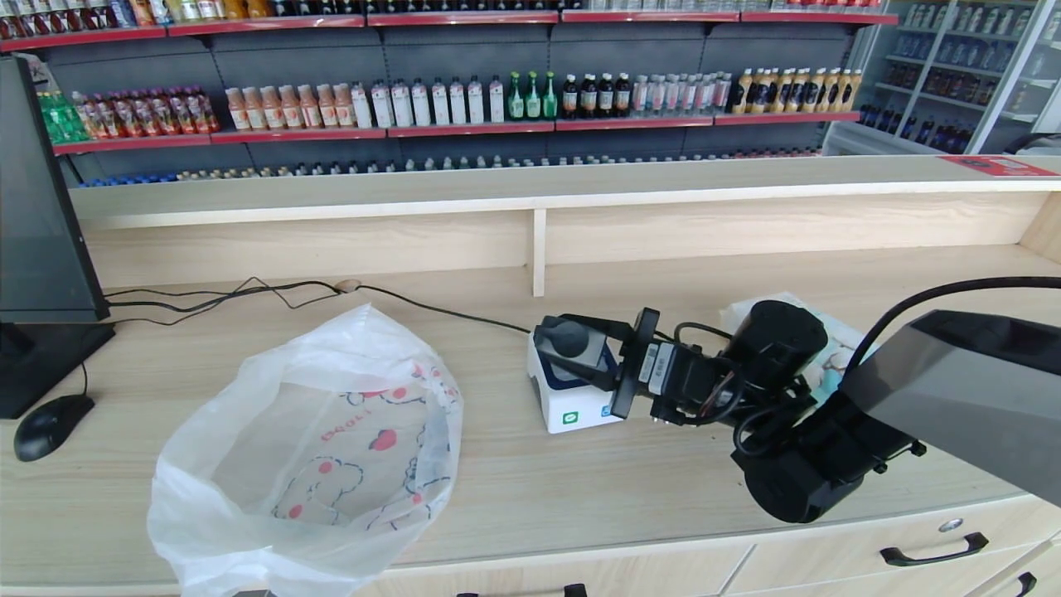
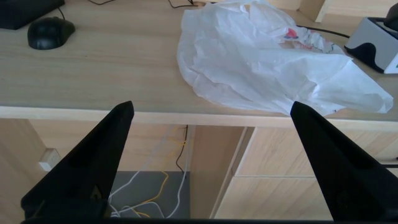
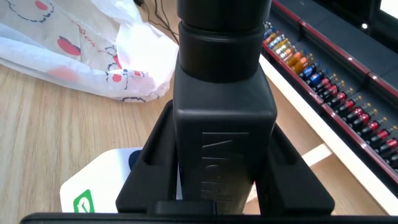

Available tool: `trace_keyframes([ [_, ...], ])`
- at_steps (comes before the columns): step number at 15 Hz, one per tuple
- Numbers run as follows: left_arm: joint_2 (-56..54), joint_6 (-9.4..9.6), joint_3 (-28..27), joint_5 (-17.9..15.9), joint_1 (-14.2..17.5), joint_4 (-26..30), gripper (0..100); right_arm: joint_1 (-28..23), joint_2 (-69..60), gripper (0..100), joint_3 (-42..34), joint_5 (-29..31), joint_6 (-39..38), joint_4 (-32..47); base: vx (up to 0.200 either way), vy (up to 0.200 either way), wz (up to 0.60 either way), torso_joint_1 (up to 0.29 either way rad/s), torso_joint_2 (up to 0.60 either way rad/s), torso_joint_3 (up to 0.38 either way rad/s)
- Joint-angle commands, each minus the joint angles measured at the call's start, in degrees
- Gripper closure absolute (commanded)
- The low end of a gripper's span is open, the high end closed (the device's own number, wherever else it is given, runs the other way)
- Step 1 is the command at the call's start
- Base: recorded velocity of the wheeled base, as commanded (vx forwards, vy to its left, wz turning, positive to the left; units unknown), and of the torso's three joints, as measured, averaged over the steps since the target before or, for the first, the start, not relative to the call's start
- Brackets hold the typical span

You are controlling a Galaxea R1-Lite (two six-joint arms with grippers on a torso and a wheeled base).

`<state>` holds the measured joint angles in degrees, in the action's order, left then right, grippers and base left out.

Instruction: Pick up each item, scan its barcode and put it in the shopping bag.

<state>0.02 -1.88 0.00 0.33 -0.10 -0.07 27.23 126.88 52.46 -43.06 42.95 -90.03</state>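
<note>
A white plastic shopping bag (image 1: 315,448) (image 2: 261,56) (image 3: 93,56) lies open on the wooden counter, with nothing inside it. My right gripper (image 1: 593,356) (image 3: 221,162) is shut on the dark bottle, holding it just over the white barcode scanner, to the right of the bag. A white and teal pack (image 1: 829,352) lies behind the right arm, mostly hidden by it. My left gripper (image 2: 211,109) hangs open with nothing in it, low in front of the counter's front edge, facing the bag.
A monitor (image 1: 41,215) and a black mouse (image 1: 50,423) (image 2: 50,31) sit at the counter's left end, with cables trailing along the back. My right arm reaches in from the right. A raised ledge (image 1: 539,191) backs the counter; drawers (image 1: 928,551) run below.
</note>
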Motion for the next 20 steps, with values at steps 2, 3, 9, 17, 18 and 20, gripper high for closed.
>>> trace_keyframes([
  [2, 0.0, -0.06, 0.0, 0.0, 0.0, 0.0, 0, -0.1, -2.5, 100, -0.5, 0.1, -2.3, 0.0, 0.0, 0.0, 0.0, 0.0, 0.0, 0.0],
  [3, 0.0, 0.03, 0.0, 0.0, 0.0, 0.0, 0, -0.2, -3.4, 100, -0.5, 0.1, -3.1, 0.0, 0.0, 0.0, 0.0, 0.0, 0.0, 0.0],
  [9, 0.0, -0.06, 0.0, 0.0, 0.0, 0.0, 0, -0.4, -10.5, 100, -7.6, 2.5, -3.9, 0.0, 0.0, 0.0, 0.0, 0.0, 0.0, 0.0],
  [17, 0.0, 0.21, 0.0, 0.0, 0.0, 0.1, 0, 0.5, -25.5, 100, -16.3, 26.7, -19.0, 0.0, 0.0, 0.0, 0.0, 0.0, 0.0, 0.0],
  [18, 0.0, 0.12, 0.0, 0.0, 0.0, 0.1, 0, 0.5, -25.9, 100, -16.6, 27.6, -20.5, 0.0, 0.0, 0.0, 0.0, 0.0, 0.0, 0.0],
  [20, 0.0, 0.12, 0.0, 0.0, 0.0, 0.1, 0, 0.5, -26.5, 100, -19.8, 28.0, -27.2, 0.0, 0.0, 0.0, 0.0, 0.0, 0.0, 0.0],
])
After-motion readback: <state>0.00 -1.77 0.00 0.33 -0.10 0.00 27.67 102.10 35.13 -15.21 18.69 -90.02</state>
